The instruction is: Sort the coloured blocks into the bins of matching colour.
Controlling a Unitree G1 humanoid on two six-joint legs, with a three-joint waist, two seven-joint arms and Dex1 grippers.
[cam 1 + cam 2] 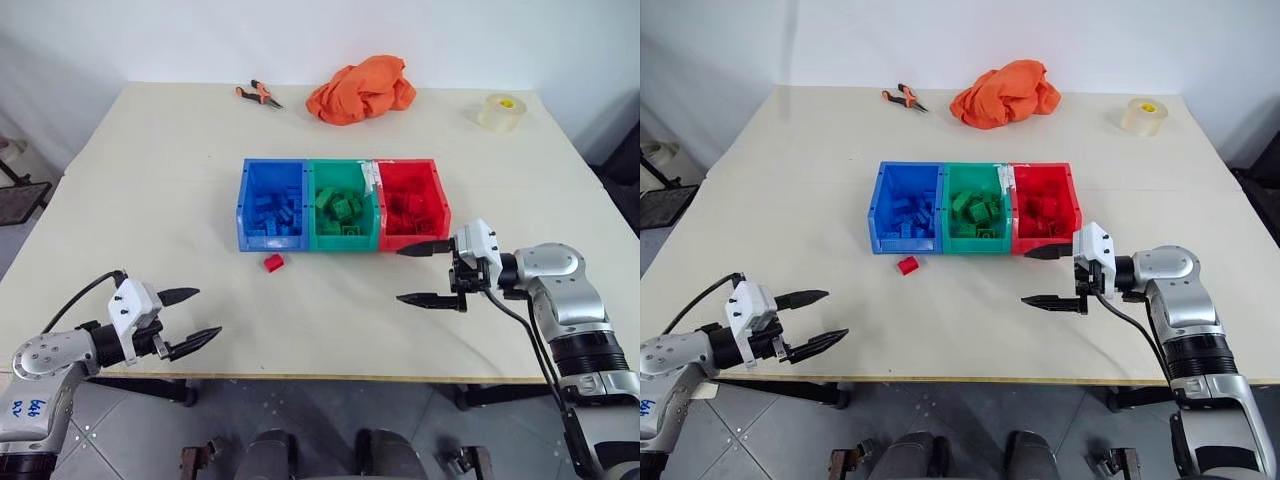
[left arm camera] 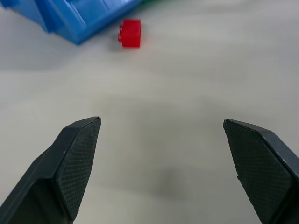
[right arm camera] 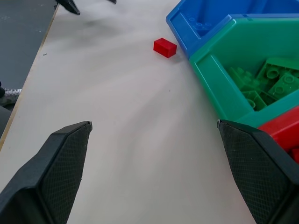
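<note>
Beige surface point(image 1: 180, 170), no legible labels, single red studded plastic brick point(image 1: 273, 262) before joined blue, green, red plastic bins point(image 1: 340, 243), left pincer point(image 1: 190, 318) and right pincer point(image 1: 424, 273) both spread wide, empty.

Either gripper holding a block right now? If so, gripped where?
Nothing is held. The left gripper and the right gripper both have their fingers spread open with only air between them. One red block lies loose on the table by the blue bin.
</note>
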